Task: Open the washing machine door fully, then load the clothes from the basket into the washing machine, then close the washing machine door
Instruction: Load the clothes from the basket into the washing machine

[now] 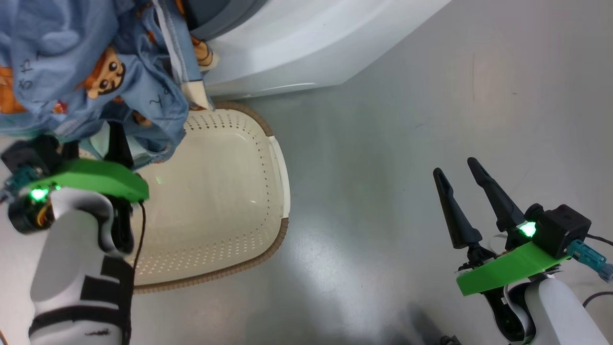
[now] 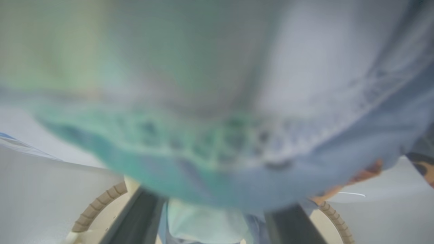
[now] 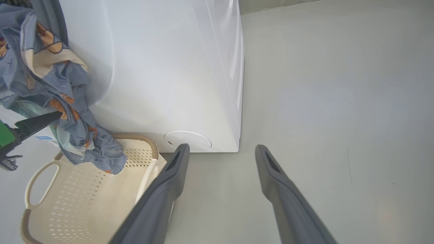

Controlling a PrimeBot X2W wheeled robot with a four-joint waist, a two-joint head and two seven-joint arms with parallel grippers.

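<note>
**Head view.** Pale left forearm sits lowest and closest, at the lower left. Beyond it the left gripper runs up under the clothes. One dark finger shows; the tips are buried in cloth. The clothes hang in a bunch over the end of the basket nearest the washing machine. Their top reaches the grey rubber rim of the opening. The basket bed is bare where it can be seen. The right gripper is at the lower right over open floor, well apart from the work. Its fingers are spread and hold nothing.

**Left wrist view.** Blue cloth lies blurred and very close across the lens. Two finger roots at the bottom edge stand well apart with cloth between them, and the tips are covered. Cannot tell whether they pinch the cloth or only carry it draped.

**Right wrist view.** Its own two fingers are parted and empty, aimed at the machine's lower front corner. At the left the clothes trail down the machine's front from the grey rim to just above the basket. A finger of the left gripper pokes into them from the left edge.

**Judgement.** The step is loading, with the bundle partly at the opening, so the door is presumably open. The next move calls for lifting the hanging tail over the rim and well into the drum, so nothing catches when the door is shut.
</note>
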